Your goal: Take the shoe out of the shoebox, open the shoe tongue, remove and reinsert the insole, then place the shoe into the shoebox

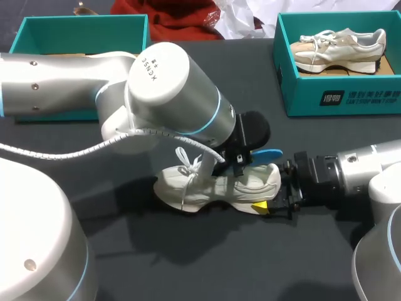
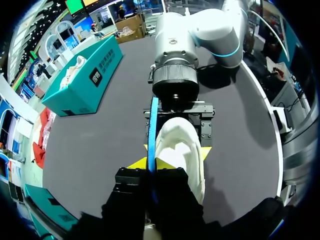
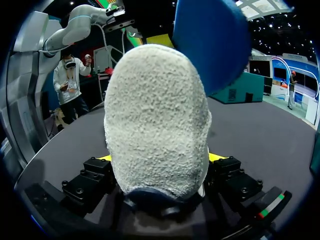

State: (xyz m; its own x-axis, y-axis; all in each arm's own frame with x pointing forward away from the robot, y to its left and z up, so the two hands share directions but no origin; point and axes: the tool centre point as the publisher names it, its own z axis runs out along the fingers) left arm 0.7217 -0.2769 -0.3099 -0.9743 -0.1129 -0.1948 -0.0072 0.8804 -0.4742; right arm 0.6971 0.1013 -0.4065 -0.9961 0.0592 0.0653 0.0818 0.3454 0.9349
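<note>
White shoe (image 1: 216, 187) lies on the table (image 1: 188, 263), unboxed, heel clamped in the right gripper (image 3: 161, 157). The left gripper (image 2: 151, 163) pinches the blue insole (image 2: 152, 125), partly out. Reseating and boxing remain.

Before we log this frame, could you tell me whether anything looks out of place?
The blue insole sticks out of the white shoe at the heel, pinched by the left claw instead of lying flat inside.

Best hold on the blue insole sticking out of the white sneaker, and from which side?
Pinch the blue foam insole at the free end raised above the white sneaker's heel, from above, clamping its two flat faces: the left gripper sees it edge-on there, and the right gripper fills the heel side.
</note>
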